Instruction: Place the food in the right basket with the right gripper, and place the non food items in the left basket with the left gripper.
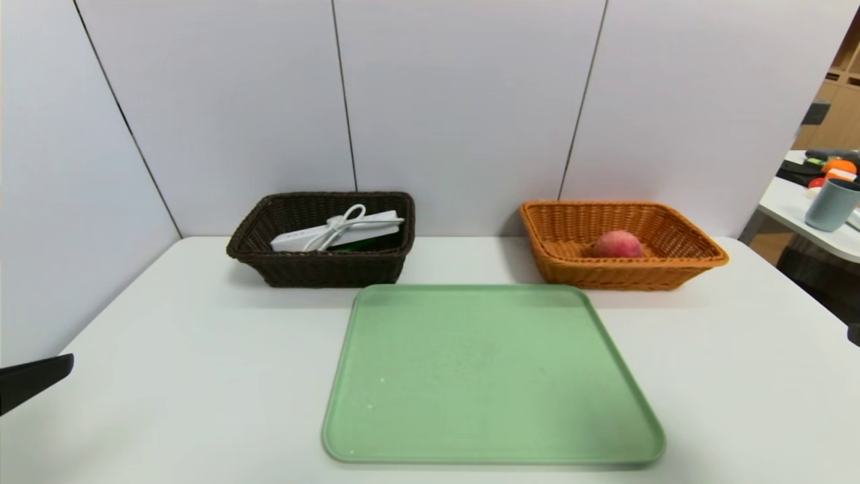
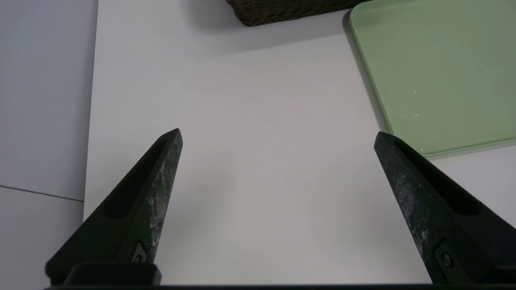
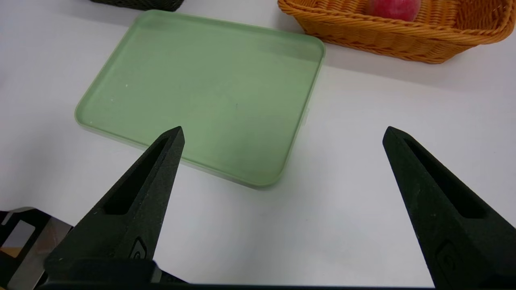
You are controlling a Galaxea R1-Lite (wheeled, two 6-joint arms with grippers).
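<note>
- One white power strip point(image 1: 336, 232), long axis left-right, lies in one dark-brown wicker basket point(image 1: 316, 269) at the worktop point(image 1: 168, 376) rear edge.
- One red peach point(image 1: 618, 244) sits in one orange wicker basket point(image 1: 672, 272).
- One green rectangular tray point(image 1: 494, 444) centred.
- Left end effector point(image 2: 278, 137) and right end effector point(image 3: 282, 135): jaws apart, holding nothing.

Pale panelled wall point(image 1: 463, 101), white table point(image 1: 168, 376)

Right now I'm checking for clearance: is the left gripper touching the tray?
Apart. The left wrist view shows the open left gripper well above the table.
</note>
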